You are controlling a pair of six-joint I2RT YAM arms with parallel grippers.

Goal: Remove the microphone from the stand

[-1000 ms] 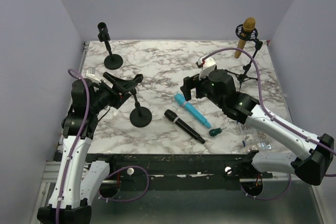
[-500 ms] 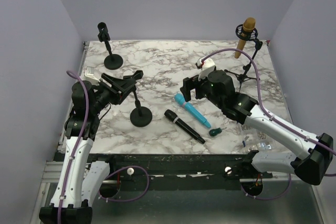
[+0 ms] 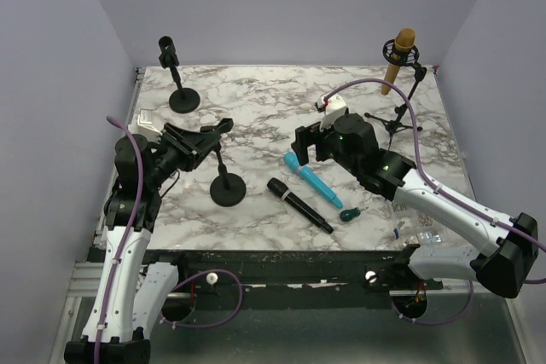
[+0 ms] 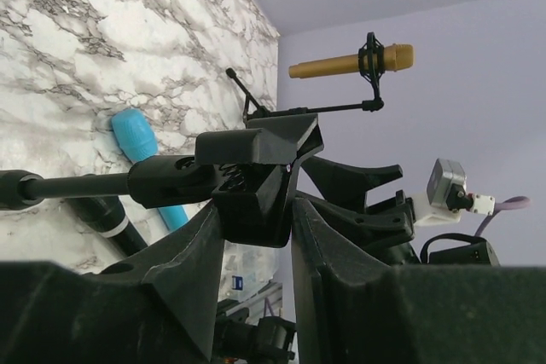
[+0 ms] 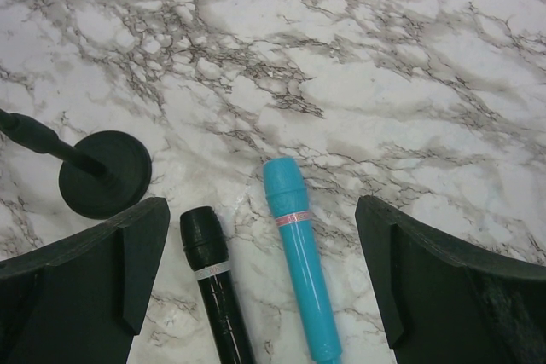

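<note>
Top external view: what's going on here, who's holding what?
The left end effector is clamped on the empty clip of the near stand. The right end effector is open and hovers above the blue microphone and black microphone, both lying loose on the table. At the back right, the gold microphone sits in its tripod stand, untouched.

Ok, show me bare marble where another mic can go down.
Freest: the far-centre marble between the small stand and the tripod. Crowded: mid-table, where the round base, black microphone and blue microphone lie close together by the open right gripper. Near-right corner holds small clutter.
</note>
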